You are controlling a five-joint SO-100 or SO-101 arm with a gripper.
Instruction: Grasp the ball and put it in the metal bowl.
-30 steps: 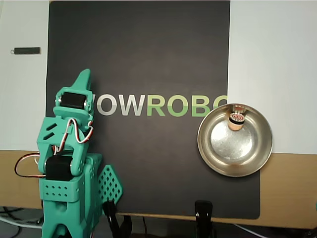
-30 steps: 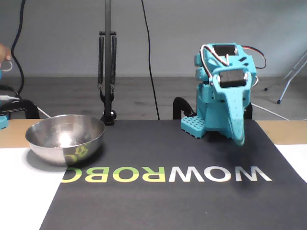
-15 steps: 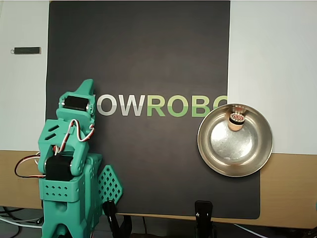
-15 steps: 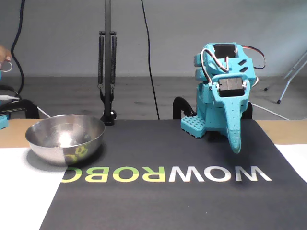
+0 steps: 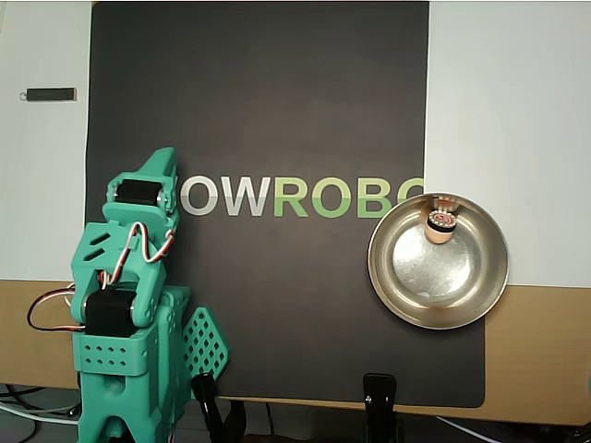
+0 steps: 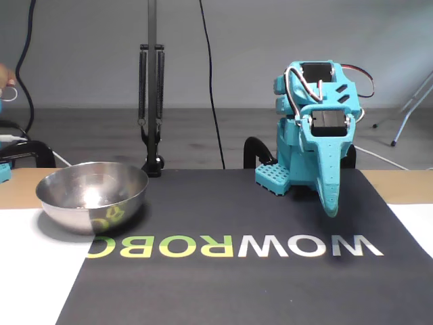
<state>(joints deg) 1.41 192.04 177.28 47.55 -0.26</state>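
Observation:
The small tan ball (image 5: 440, 227) lies inside the metal bowl (image 5: 399, 286), near the bowl's far wall in the overhead view. The bowl stands at the mat's right edge there. In the fixed view the bowl (image 6: 95, 206) is at the left and the ball is hidden inside it. My green gripper (image 5: 163, 159) is held out in front of the arm's base, far to the left of the bowl, shut and empty. In the fixed view the gripper (image 6: 330, 207) points down just above the mat.
A black mat (image 5: 277, 111) with WOWROBO lettering covers the table's middle. A small dark stick (image 5: 51, 94) lies at the far left. Black clamps (image 5: 379, 399) grip the table's front edge. A lamp stand (image 6: 151, 108) rises behind the bowl.

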